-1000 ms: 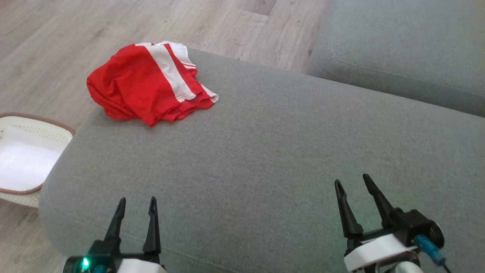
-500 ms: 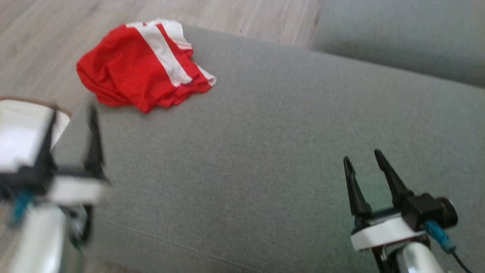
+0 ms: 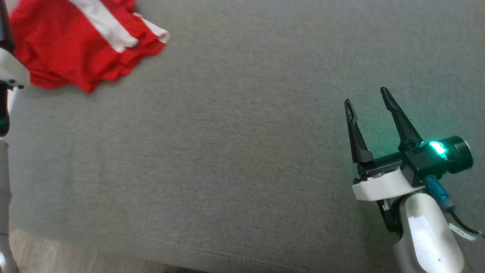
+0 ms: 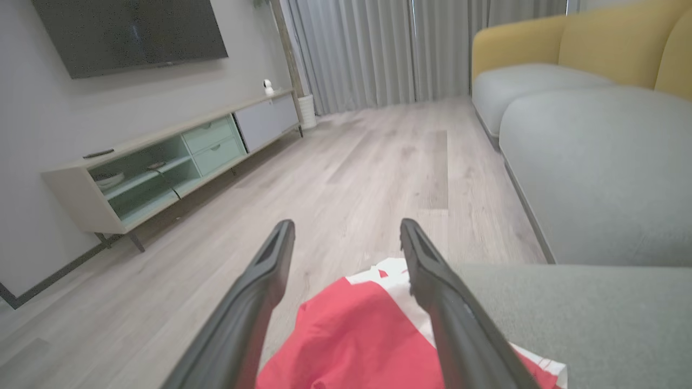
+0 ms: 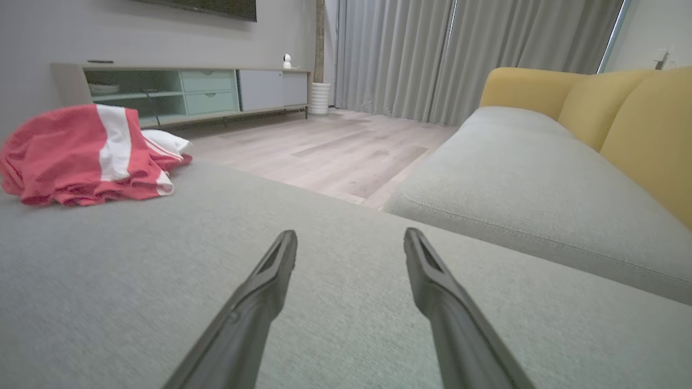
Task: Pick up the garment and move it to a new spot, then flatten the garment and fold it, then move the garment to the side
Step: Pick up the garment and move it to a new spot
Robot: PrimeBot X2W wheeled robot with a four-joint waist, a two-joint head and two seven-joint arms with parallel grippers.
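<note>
Nothing is done yet: the garment (image 3: 75, 49), soft thin red cloth with white stripes, lies bunched in loose folds at the left corner of the grey coarse-woven sofa cushion (image 3: 227, 132), unlifted. The left claw (image 4: 347, 224) hangs just over it, tapered dark fingers (image 4: 259, 302) wide and empty. The right claw (image 3: 365, 96), equally wide, is over bare cushion, well apart.

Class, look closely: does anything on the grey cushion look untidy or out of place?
The red and white garment lies bunched in a crumpled heap near the far left edge of the grey cushion, neither flat nor folded.
</note>
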